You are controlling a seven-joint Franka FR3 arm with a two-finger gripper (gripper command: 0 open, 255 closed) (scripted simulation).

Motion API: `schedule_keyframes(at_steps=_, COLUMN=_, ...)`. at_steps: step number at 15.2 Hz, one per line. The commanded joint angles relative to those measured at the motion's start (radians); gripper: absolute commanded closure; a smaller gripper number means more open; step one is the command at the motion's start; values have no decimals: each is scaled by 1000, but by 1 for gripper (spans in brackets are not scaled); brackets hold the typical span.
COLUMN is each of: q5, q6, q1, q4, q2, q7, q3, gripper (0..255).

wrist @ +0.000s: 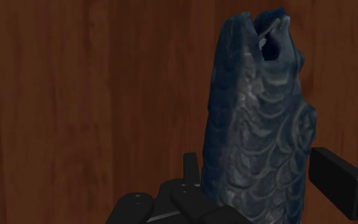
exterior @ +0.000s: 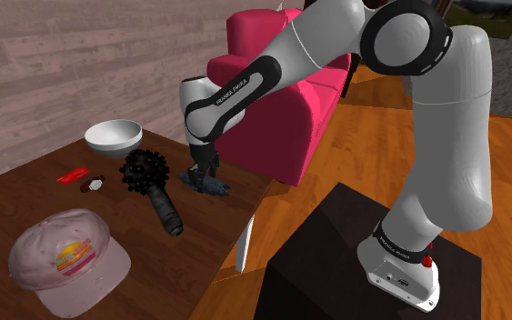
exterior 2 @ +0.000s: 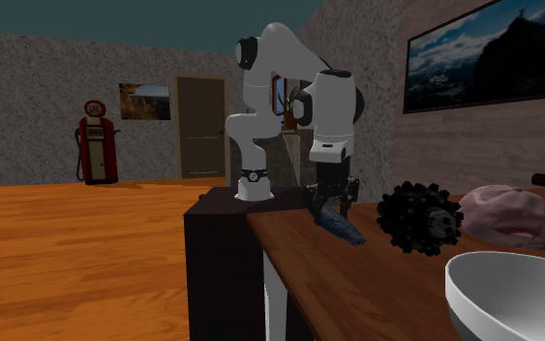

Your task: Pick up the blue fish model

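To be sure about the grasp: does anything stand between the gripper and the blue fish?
Nothing visible does. The gripper is right at the blue fish; the black spiky brush lies apart, to the shoulder view's left.

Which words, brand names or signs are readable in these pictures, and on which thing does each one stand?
"FRANKA EMIKA": on the forearm.
"FRANKA EMIKA": on the arm's base, small.
Front patch of the cap: too blurred to read.
White marks on the red card: too small to read.
Round sign on the red pump: too small to read.
The blue fish model bears no text.
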State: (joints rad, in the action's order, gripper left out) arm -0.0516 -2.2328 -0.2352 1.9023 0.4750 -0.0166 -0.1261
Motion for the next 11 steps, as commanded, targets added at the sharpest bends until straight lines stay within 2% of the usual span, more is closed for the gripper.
schedule_keyframes(at_steps=1, q5=0, q6=-1, q1=-1, q4=1, q2=0, q7=1, q3=0, gripper=255)
schedule_keyframes(at_steps=11, q5=-6, q6=104, q1=4, q4=-20, q2=-84, q7=5, q3=-4, gripper=255)
